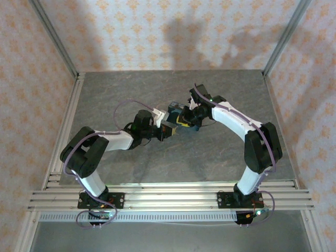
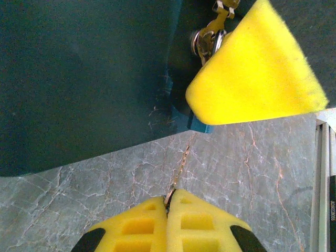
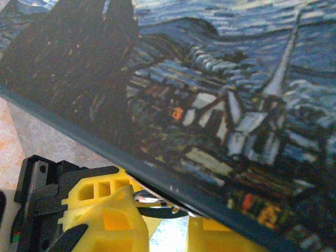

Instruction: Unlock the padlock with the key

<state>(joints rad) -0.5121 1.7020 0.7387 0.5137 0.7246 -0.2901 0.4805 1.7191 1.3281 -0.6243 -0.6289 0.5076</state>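
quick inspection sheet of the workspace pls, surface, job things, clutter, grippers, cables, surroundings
surface: grey marbled table top
job's things: padlock, a blue sliver under the right gripper's finger at the tin's edge; key, thin metal shaft running from the left fingertips toward it
clutter: Starry Night tin, between the two grippers
grippers: left gripper shut on the key; right gripper seems shut on the padlock
cables: purple cables looped along both arms
surroundings: patterned walls, aluminium rails

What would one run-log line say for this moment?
left hand: shut on key | right hand: holds padlock at box | key: pointing at padlock
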